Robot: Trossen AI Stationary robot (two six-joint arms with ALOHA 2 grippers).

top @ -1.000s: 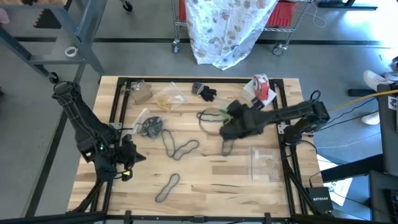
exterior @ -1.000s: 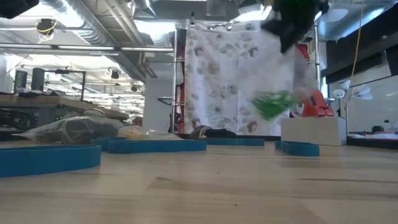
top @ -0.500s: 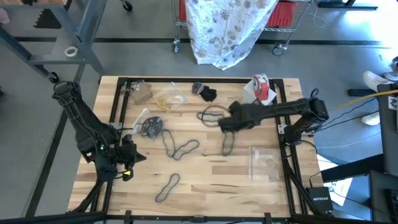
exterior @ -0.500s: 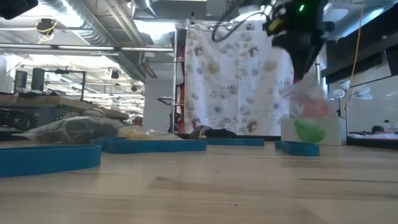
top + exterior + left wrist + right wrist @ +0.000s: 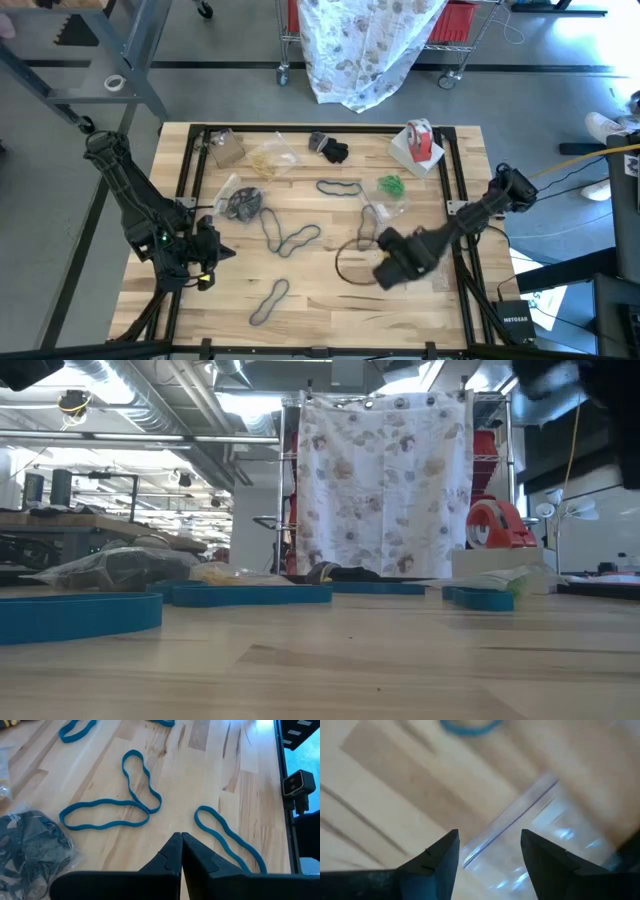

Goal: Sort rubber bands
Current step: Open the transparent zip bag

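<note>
Right gripper [image 5: 392,268], fingers spread and empty, hangs over a clear bag [image 5: 530,845], seemingly empty; the nearest rubber band [image 5: 350,262] lies just beside it, toward the table's middle. Left gripper [image 5: 180,851], fingers pressed together, waits at the table's left edge.

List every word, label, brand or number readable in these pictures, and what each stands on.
"NETGEAR": on the small black box on the floor right of the table, small but just legible.
Tape roll: any print too small to read.
Clear bags: no readable label.
Nothing else legible.
</note>
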